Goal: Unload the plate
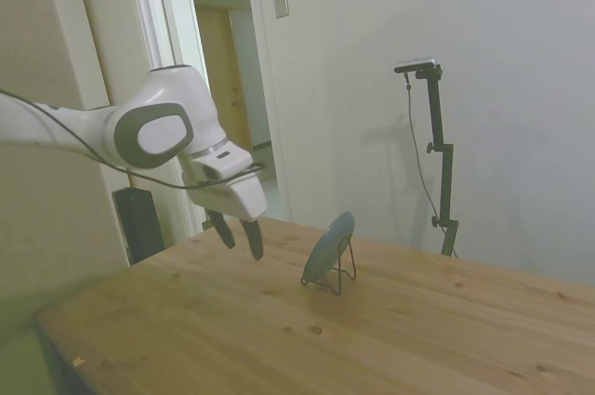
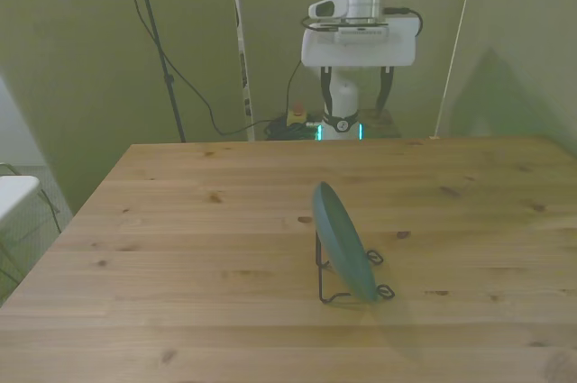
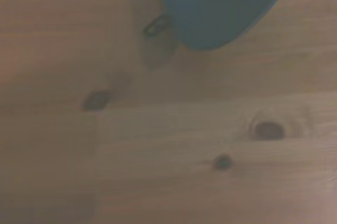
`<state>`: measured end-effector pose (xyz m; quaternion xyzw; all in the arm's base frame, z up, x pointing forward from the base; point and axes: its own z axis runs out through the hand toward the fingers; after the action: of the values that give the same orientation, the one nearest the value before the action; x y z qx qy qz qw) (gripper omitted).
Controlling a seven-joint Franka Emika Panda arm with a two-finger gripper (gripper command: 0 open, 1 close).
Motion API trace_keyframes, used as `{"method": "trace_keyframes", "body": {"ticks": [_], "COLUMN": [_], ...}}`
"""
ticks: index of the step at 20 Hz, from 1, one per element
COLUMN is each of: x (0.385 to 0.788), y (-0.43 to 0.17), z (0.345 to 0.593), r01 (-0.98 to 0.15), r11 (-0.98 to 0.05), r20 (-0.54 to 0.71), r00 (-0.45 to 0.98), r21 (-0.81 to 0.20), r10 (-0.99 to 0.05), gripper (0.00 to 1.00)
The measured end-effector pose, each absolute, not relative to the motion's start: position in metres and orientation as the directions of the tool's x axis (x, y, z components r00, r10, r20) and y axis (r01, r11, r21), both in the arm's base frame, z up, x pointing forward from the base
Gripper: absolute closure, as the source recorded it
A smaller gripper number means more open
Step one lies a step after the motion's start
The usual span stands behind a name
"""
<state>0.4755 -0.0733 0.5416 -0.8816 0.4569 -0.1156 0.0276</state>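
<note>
From my station, the biggest thing in view is the wooden table (image 1: 390, 321), its knotty planks filling the lower half of both room cameras. Above it hangs the white arm (image 1: 139, 130), reaching over the table near its edge on the side view's left, with the wrist tilted so the fingers point down and toward the middle of the table. The gripper (image 1: 238, 232) hovers in the air, clear of the wood and well apart from everything on it; I read its jaws as released, the two dark fingers spread with an open gap and nothing between them, and the front view agrees, showing the gripper (image 2: 358, 95) with a finger at either side of the white hand. The plate (image 1: 328, 245) stands on edge near the middle of the table, leaning back in the thin black wire stand (image 1: 345, 269); on the front view the plate (image 2: 344, 242) shows its edge at a slant, with the wire stand (image 2: 335, 295) and its looped feet resting on the wood beneath it. My wrist camera is soft, but it catches the lower rim of the plate (image 3: 221, 2) and one loop of the stand (image 3: 156, 25) over the planks.
</note>
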Motion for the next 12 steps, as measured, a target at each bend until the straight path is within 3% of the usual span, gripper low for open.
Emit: {"method": "trace_keyframes", "body": {"ticks": [6,8,12], "x": [0.545,0.551,0.558], "y": [-0.135,-0.123,-0.125], "z": [0.553,0.563,0.560], "r01": [-0.848,-0.833,-0.849], "r11": [-0.502,-0.518,-0.490], "r20": [0.190,0.202,0.207], "r00": [0.471,0.483,0.453], "r21": [-0.169,-0.194,-0.195], "r10": [-0.861,-0.852,-0.867], "gripper": [0.00,0.00,0.00]}}
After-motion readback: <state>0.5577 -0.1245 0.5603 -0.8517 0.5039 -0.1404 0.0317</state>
